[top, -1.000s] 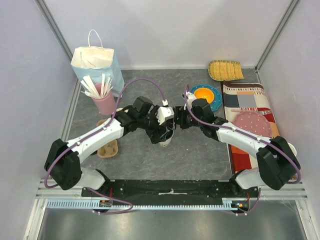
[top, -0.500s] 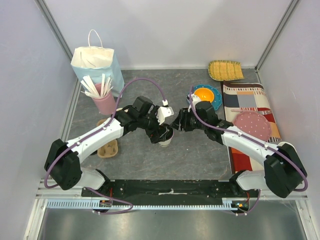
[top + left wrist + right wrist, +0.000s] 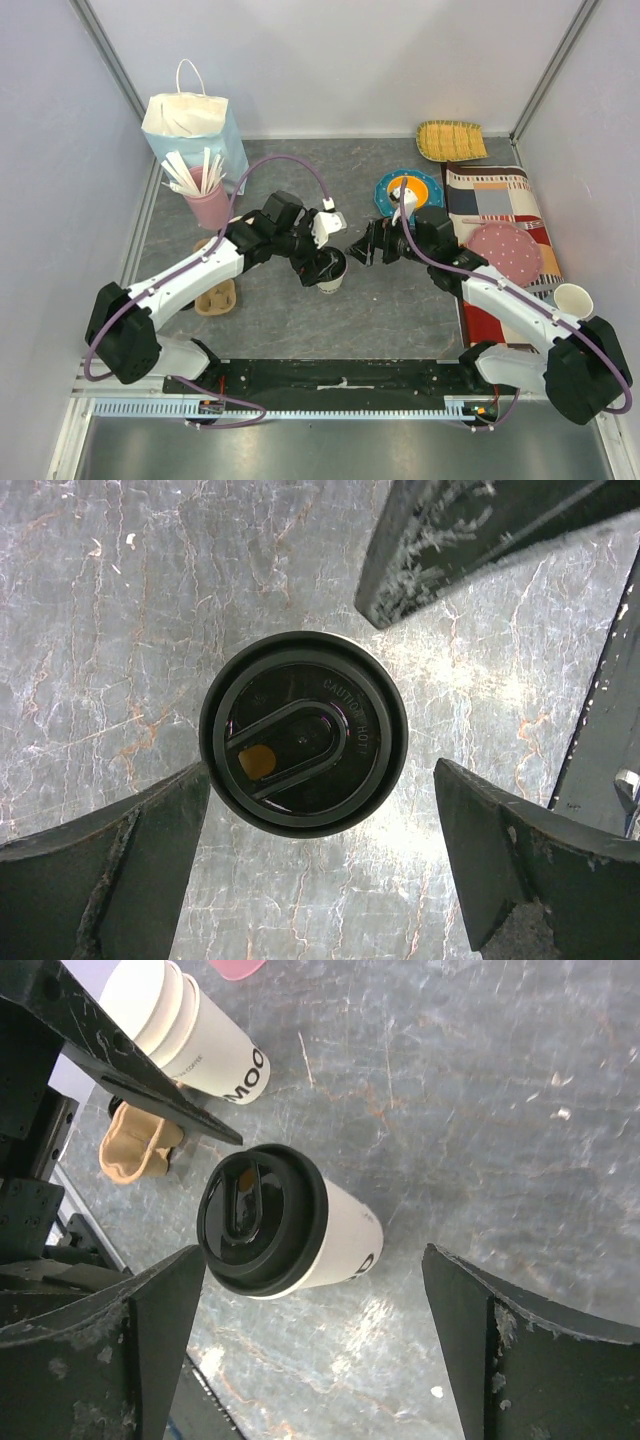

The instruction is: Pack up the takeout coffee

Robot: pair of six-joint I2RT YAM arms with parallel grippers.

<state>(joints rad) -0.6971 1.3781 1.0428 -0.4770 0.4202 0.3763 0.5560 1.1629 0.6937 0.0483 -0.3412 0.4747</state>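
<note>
Left gripper gapes wide astride the single takeout coffee; right gripper, equally wide, sits just right of it over open table.

Three plain pale-grey walls close the space: a back wall, a left wall and a right wall, joined at the corners by slanting aluminium posts. The tabletop is dark grey with marble-like veining and catches soft glare. A slotted metal rail runs along its near edge.
</note>
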